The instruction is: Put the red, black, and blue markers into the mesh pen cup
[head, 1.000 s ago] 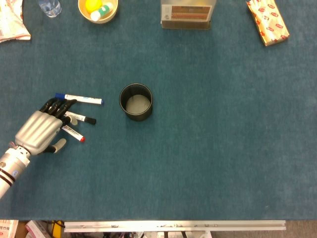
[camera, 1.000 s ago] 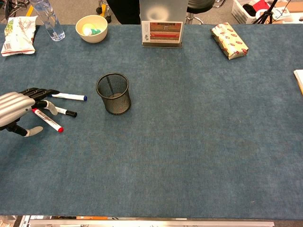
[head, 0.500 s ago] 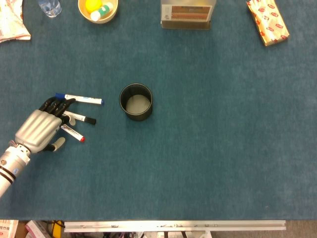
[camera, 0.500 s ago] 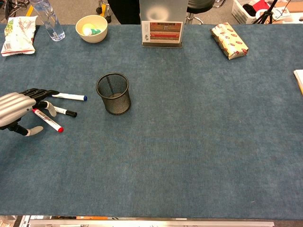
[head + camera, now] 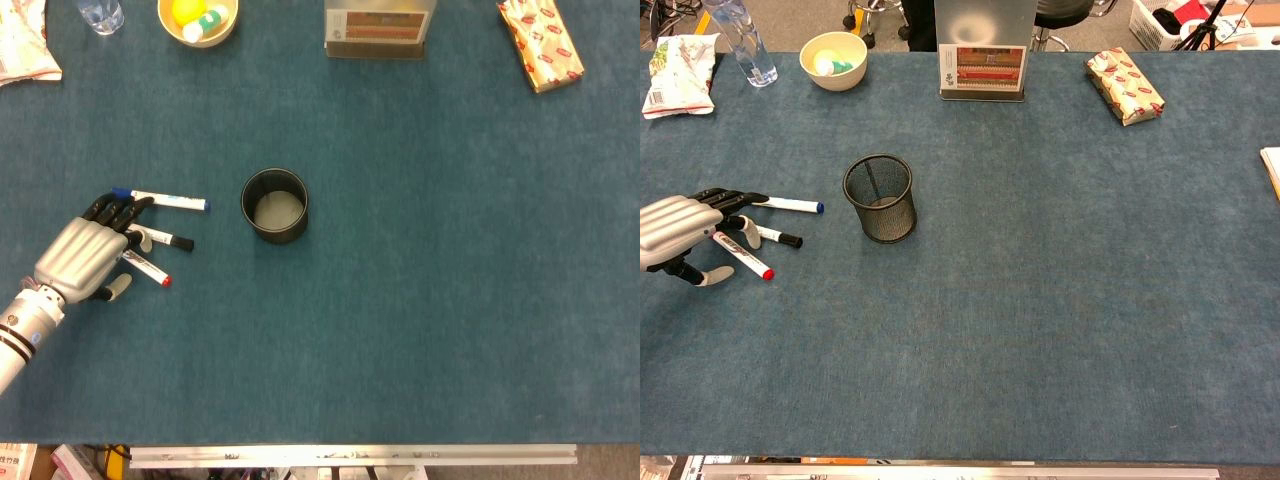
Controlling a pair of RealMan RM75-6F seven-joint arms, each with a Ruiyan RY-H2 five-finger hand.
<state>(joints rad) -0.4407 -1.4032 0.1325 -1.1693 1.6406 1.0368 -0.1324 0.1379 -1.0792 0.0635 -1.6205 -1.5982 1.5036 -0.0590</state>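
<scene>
Our left hand [image 5: 82,255] lies flat over the ends of the blue marker [image 5: 170,200], black marker [image 5: 165,239] and red marker [image 5: 148,268], fingers spread; grip seems absent. We should pinch one marker, then lift toward the mesh pen cup [image 5: 274,205].

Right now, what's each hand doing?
Left hand: open over the markers, holding nothing.
Right hand: not in view.
</scene>
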